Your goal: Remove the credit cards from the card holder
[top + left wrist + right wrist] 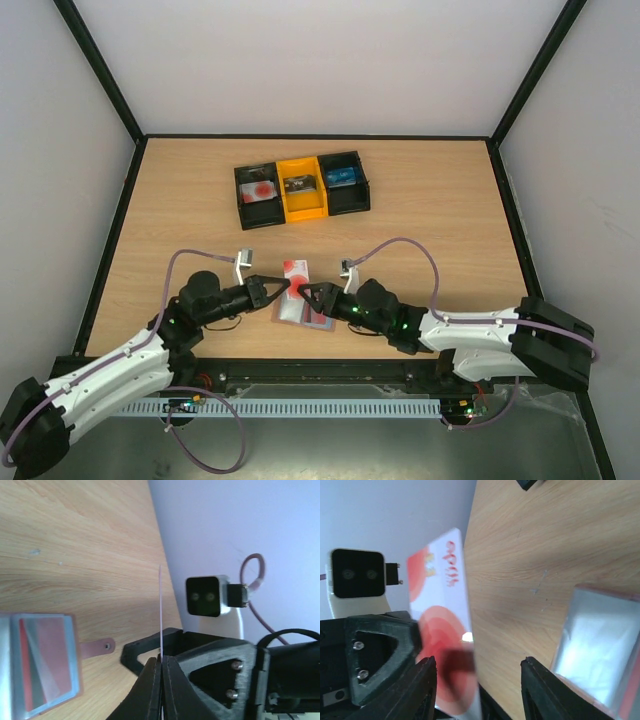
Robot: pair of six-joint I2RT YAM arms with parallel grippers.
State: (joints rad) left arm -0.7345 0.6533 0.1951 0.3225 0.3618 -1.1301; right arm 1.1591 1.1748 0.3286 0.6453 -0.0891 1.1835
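Wooden table (450, 250), white walls around it. Left gripper (284, 287) was clamped on the pale card (296, 270), whose long axis ran crosswise to its fingers. Right gripper (310, 293) stood just beside it, jaws apart. Card holder (298, 313) lay beneath both, nearer the right gripper, red card (47, 660) inside.

Top view looks down over the whole bench (420, 220) from behind; wrist views, close in, face each other, sharing the card (440, 605).

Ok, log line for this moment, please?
left fingers: shut on pale card | right fingers: open, near card | red card: in card holder | card holder: open on table
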